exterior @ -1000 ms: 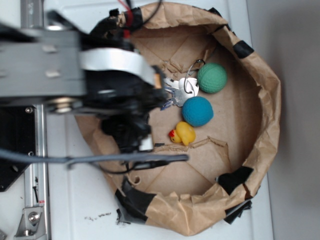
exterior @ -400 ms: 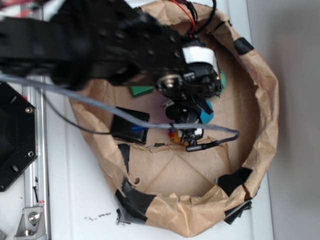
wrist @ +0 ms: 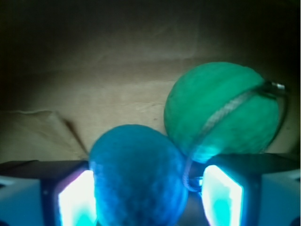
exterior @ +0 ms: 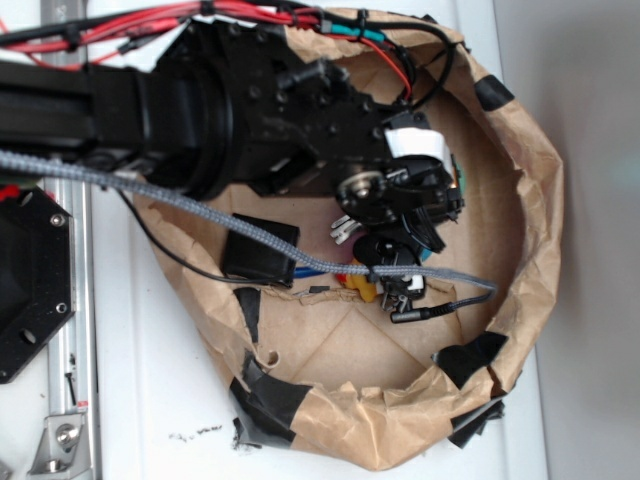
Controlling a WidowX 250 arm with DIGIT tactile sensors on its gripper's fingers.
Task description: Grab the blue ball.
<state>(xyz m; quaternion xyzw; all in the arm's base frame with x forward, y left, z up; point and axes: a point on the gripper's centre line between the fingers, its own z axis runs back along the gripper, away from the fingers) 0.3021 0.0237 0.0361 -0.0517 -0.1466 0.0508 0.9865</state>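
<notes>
So the blue ball (wrist: 136, 176) looked matte and a bit fuzzy, teal-blue, glowing at the edges from the lit pads (wrist: 75, 200) of the pincer (wrist: 148, 200), and it sat right between them low in the wrist view, with the left pad up against it and a small gap on the right, so I couldn't tell if it was actually gripped. Behind it, just touching, was the green ball (wrist: 221, 115) with a thin wire ring (wrist: 225, 110) across it, both on the brown paper floor of the crumpled paper basin (exterior: 530, 230). From outside the arm (exterior: 260, 110) hid most of the ball, with only a bit of it and of the yellow duck (exterior: 362, 287) poking out.
</notes>
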